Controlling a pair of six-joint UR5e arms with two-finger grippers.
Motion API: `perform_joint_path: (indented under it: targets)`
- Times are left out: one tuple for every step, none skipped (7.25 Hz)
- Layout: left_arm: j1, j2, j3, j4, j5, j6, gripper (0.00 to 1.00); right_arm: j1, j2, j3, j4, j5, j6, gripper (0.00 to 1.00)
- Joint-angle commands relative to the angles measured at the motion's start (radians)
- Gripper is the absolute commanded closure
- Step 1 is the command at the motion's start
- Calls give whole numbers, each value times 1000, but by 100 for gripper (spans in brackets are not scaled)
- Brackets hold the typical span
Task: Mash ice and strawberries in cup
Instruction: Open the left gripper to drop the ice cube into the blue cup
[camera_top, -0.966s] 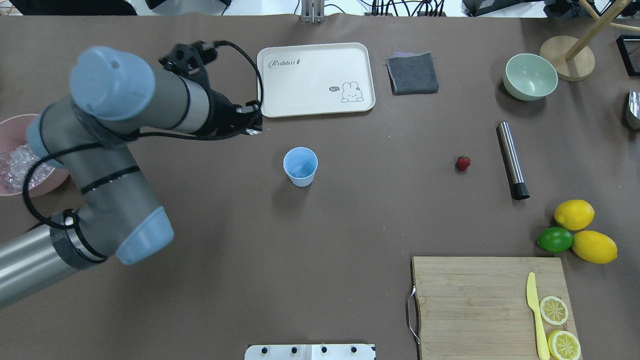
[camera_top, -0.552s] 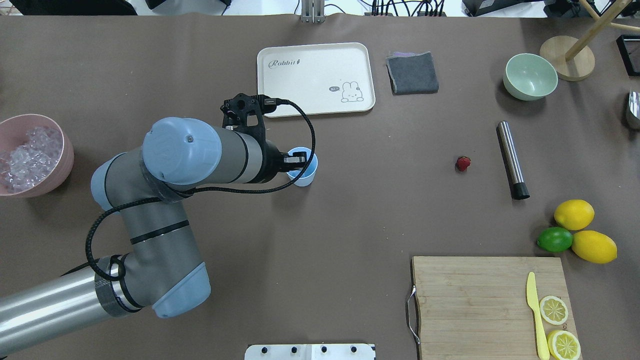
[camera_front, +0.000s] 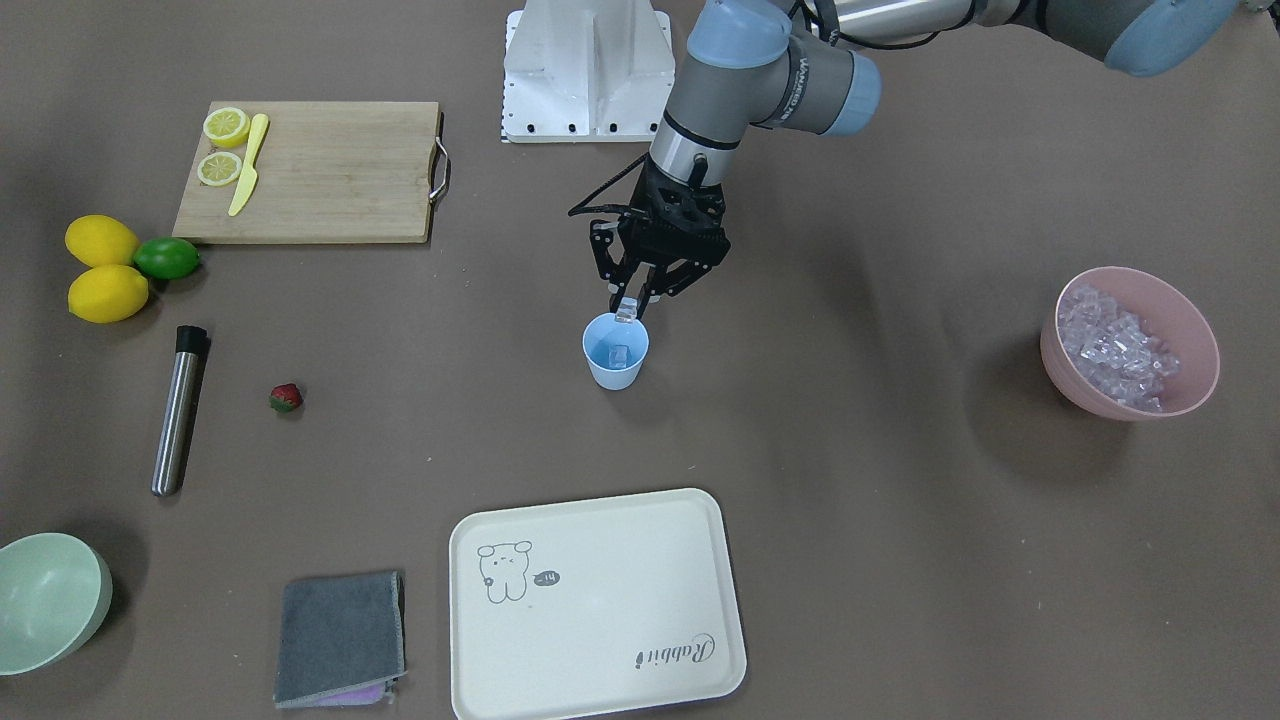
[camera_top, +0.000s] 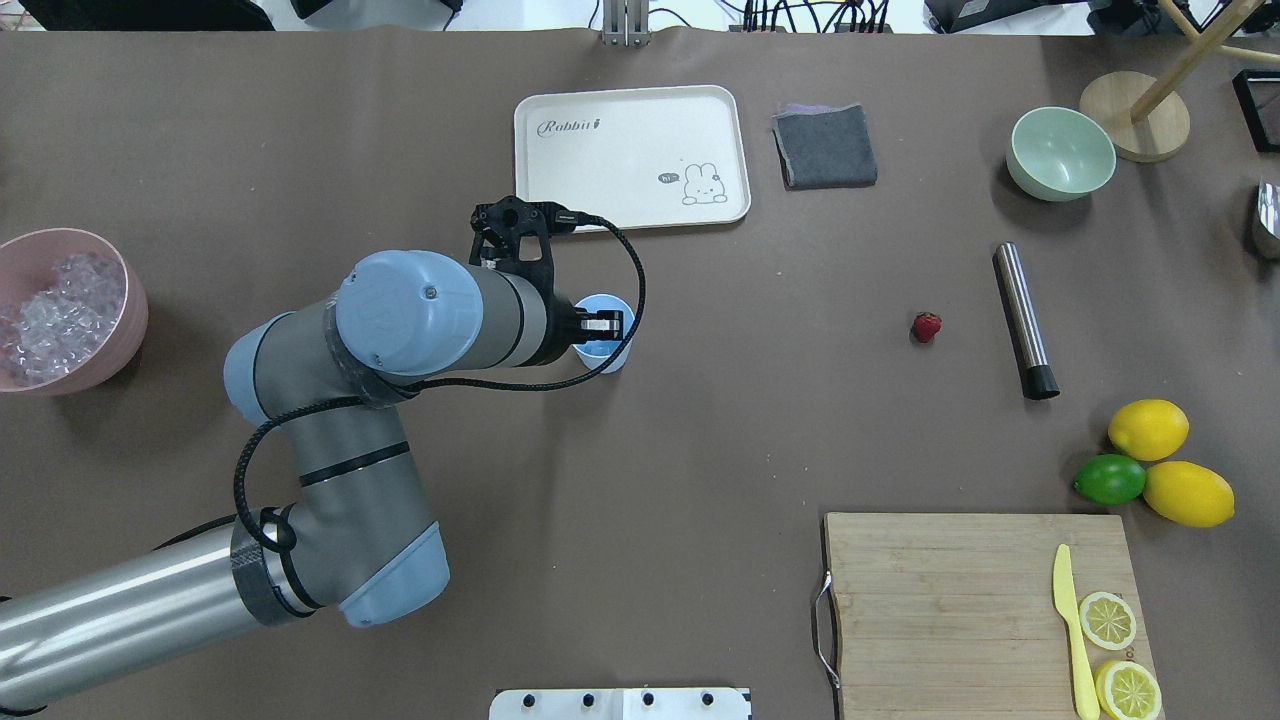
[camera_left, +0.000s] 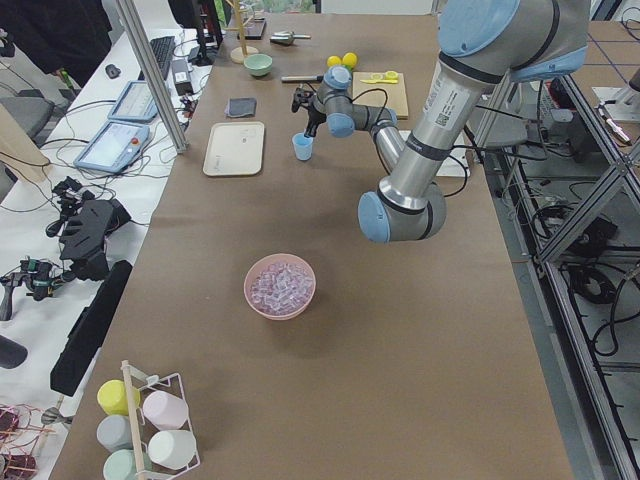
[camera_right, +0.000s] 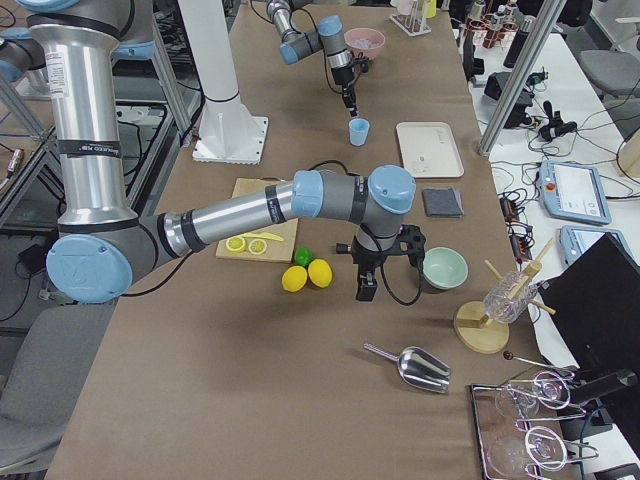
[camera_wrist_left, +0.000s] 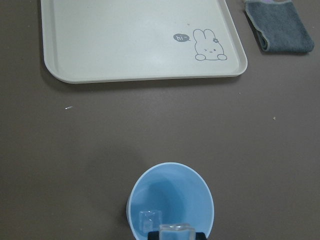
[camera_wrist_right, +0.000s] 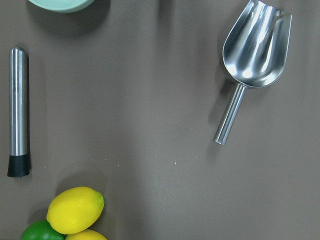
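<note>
Small light-blue plastic cup (camera_front: 612, 374) holds one clear ice cube (camera_front: 620, 353); left gripper (camera_front: 627, 306) above it pinches another, likely loading; release next.

Long table (camera_left: 330, 400), brown covering. Aluminium frame post (camera_left: 150, 70) at its edge. White side bench (camera_left: 25, 235) alongside, carrying tablets (camera_left: 112, 146) and cables. Light even.

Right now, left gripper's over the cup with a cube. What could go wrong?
1. The held ice cube in the left gripper hangs over the robot-side rim of the cup, not its centre; released, it may bounce out.
2. Nothing steadies the cup; a lower finger could tip it.
</note>
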Motion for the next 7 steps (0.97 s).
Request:
perform_joint_path:
  targets:
    - [0, -29, 39, -6, 26, 1, 100, 0, -2, -6, 1, 1, -2, 0]
    - [0, -27, 58, -20, 29, 4, 100, 0, -2, -6, -1, 1, 0, 0]
    - [0, -26, 75, -54, 35, 4, 100, 1, -2, -9, -1, -1, -2, 0]
    - [0, -26, 92, -74, 37, 4, 100, 0, 1, -12, 1, -1, 0, 0]
    - [0, -21, 90, -101, 37, 3, 93, 1, 8, -17, -1, -1, 0, 0]
    - [1, -17, 92, -115, 37, 6, 5, 0, 12, -17, -1, -1, 0, 0]
    - [0, -14, 90, -117, 37, 6, 2, 0, 18, -24, 1, -1, 0, 0]
